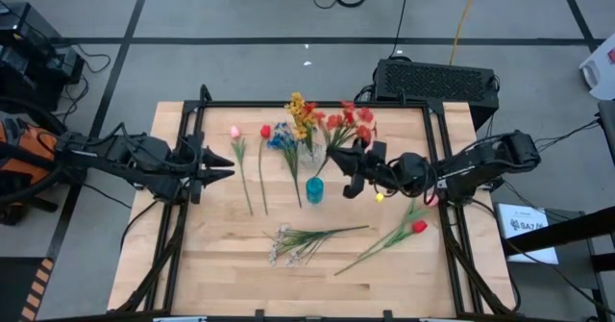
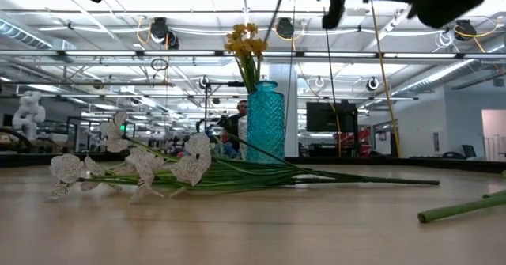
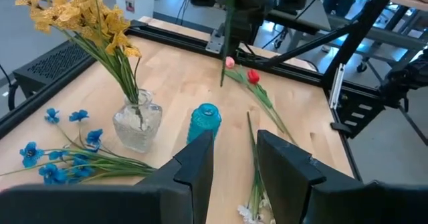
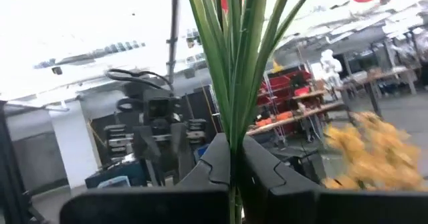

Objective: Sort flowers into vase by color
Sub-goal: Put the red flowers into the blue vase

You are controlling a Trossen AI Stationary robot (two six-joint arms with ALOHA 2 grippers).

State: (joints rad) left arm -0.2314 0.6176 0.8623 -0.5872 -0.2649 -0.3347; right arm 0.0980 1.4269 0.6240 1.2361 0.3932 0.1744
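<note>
While most stems lie loose on the table point(image 1: 231, 264), the high view shows me one part done: the yellow spray point(image 1: 300, 113) stands in the clear vase point(image 1: 309, 151). My right gripper point(image 1: 348, 161) holds the red spray point(image 1: 351, 122) up near that vase and the teal vase point(image 1: 314, 189) — it is not in either yet. Flat on the wood I count a pink tulip point(image 1: 234, 132), a red tulip point(image 1: 265, 131), the blue spray point(image 1: 282, 139), the white spray point(image 1: 288, 243), a second red tulip point(image 1: 418, 227) and a second pink tulip. My left gripper point(image 1: 219, 168) waits at the table's left side, near the pink tulip.

From the low view, the white spray point(image 2: 142, 164) lies in front of the teal vase point(image 2: 266, 123), yellow blooms point(image 2: 247, 42) showing above it; my right arm hangs overhead.

Through my left wrist view, my left fingers point(image 3: 197, 160) stand apart with nothing between them. The teal vase point(image 3: 203, 120) looks empty, the yellow spray point(image 3: 83, 13) sits in the clear vase point(image 3: 137, 124), and the blue spray point(image 3: 60, 150) lies beside it.

Through my right wrist view, my right gripper point(image 4: 231, 158) is clenched on a bundle of green stems point(image 4: 234, 57) — the red spray.

I judge the sort barely begun: one colour placed, one in hand, six flowers or bunches left.
</note>
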